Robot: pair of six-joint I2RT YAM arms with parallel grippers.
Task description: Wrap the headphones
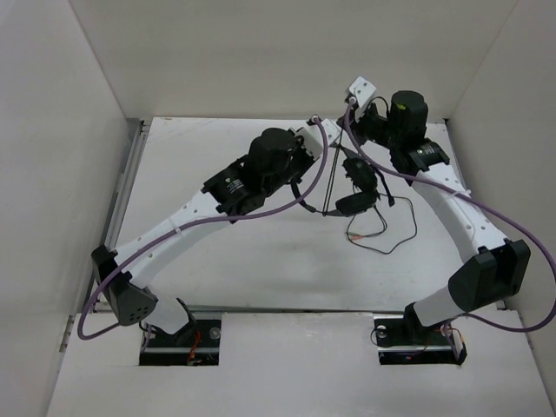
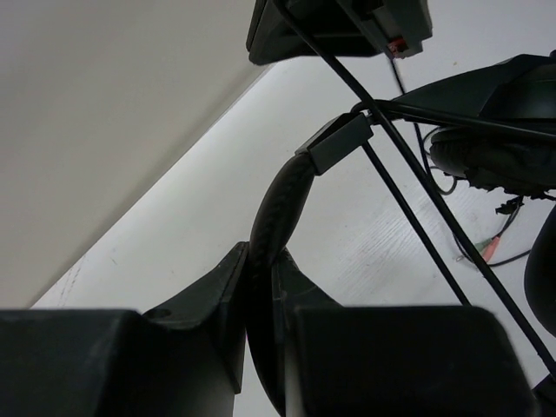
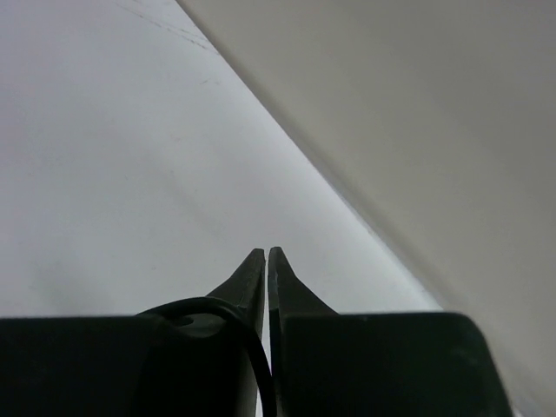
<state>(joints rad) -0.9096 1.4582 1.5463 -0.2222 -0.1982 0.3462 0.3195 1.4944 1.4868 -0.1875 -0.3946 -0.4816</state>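
A tall pale wall [image 1: 52,130] stands along the left edge of the bench [image 1: 261,269], and the whole left half of the bench next to it lies open. The left arm crosses that space, rising from the near-left corner toward the middle, with a purple cable [image 1: 200,224] hanging under it. The left claw [image 2: 261,256] is clenched on the headband [image 2: 282,204] of the headphones [image 1: 358,187], and its two fingers press the padded band from both sides. The headphones sit just right of the bench's centre, nearer the back edge than the front, between the two wrists. In the left wrist view one earcup [image 2: 495,156] fills the upper right, and two straight runs of cord [image 1: 387,236] cross in front of it. The rest of the cord lies in a slack loop on the bench toward the near edge, and it ends at the pink and green plugs [image 2: 486,249]. The right claw [image 3: 266,254] is up near the back-right corner, close to the back wall [image 1: 287,52]. Its fingers are all but together, and a strand of the cord curves past in front of the left one, but the claw is grasping nothing. The right arm runs along the right edge, leaving little room between it and the right wall [image 1: 512,87].
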